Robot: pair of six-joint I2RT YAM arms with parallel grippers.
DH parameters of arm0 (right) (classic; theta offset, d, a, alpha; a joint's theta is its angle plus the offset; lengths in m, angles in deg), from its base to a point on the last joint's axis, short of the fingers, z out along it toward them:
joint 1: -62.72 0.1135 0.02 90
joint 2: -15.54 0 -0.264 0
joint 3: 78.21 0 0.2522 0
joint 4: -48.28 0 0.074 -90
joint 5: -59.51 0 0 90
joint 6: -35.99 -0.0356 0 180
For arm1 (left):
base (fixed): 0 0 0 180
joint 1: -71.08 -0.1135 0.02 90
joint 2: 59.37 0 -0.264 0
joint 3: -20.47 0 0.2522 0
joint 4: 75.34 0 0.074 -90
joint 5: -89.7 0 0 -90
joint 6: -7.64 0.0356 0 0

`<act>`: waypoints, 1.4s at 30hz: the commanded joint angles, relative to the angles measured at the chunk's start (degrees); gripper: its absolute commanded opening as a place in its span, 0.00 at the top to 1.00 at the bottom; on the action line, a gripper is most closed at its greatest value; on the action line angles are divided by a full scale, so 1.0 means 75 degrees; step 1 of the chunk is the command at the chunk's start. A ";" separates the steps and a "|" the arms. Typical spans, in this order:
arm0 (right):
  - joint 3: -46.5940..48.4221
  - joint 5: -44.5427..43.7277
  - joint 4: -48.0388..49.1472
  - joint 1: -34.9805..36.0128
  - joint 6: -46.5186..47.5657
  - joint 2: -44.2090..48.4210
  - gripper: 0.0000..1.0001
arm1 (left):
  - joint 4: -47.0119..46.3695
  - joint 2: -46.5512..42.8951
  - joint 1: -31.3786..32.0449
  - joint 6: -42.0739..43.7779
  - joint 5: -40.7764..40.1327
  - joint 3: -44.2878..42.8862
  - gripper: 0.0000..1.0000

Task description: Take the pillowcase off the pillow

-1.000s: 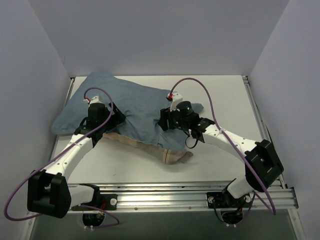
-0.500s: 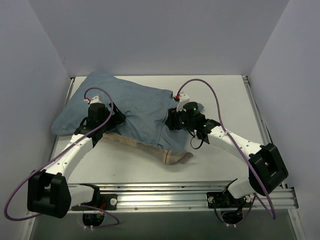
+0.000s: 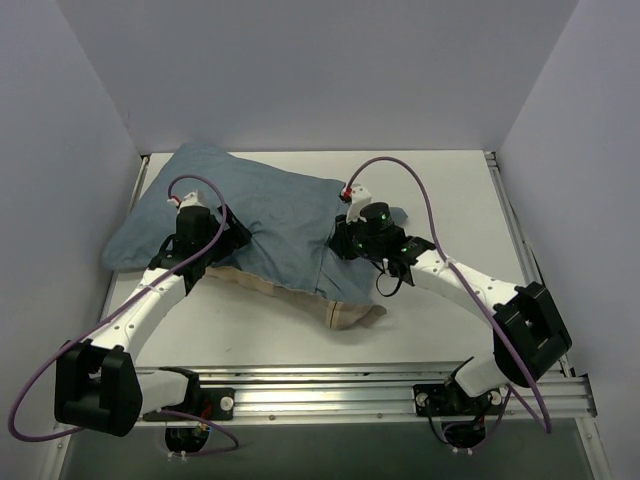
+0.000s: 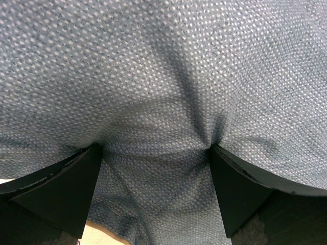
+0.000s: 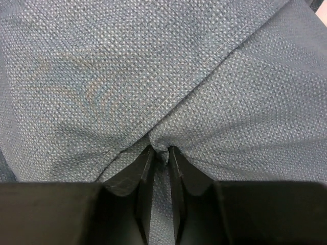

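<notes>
Blue woven cloth is nipped between the right gripper's (image 5: 161, 151) black fingers (image 5: 144, 176), which stand almost together on a small upright fold of the pillowcase (image 3: 270, 205). A stitched seam (image 5: 194, 81) runs on a slant from the upper right of that wrist view down to the pinched fold.

The left gripper's (image 4: 156, 149) fingers (image 4: 56, 191) stand wide apart with their tips pressed down into the same fabric. The cloth bulges up between them, and creases gather at each tip. The jaws do not close on anything.

In the top view, the right gripper sits at the right end of the cover and the left gripper on its left half, near the near edge.

The pillowcase lies across the left and middle of the white table (image 3: 455, 190), its far left corner close to the side wall. Along its near edge the beige pillow (image 3: 352, 313) shows, spilling out toward the arms below the right gripper. The pillow itself is hidden under the fabric only in the right wrist view.
</notes>
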 commanded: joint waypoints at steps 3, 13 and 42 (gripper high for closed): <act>-0.0039 -0.0313 -0.0133 0.0071 0.0040 -0.0020 0.99 | 0.0169 -0.0019 -0.0012 -0.0079 -0.0054 0.0109 0.06; -0.0344 -0.1402 -0.0847 0.0048 -0.0288 0.0623 1.00 | 0.0238 -0.0042 -0.0012 -0.0161 -0.0194 0.0132 0.06; -0.0780 -0.1109 -0.1529 -0.0822 -0.1685 0.2844 0.58 | 0.0508 -0.0417 -0.0106 0.0096 -0.0043 0.0167 0.06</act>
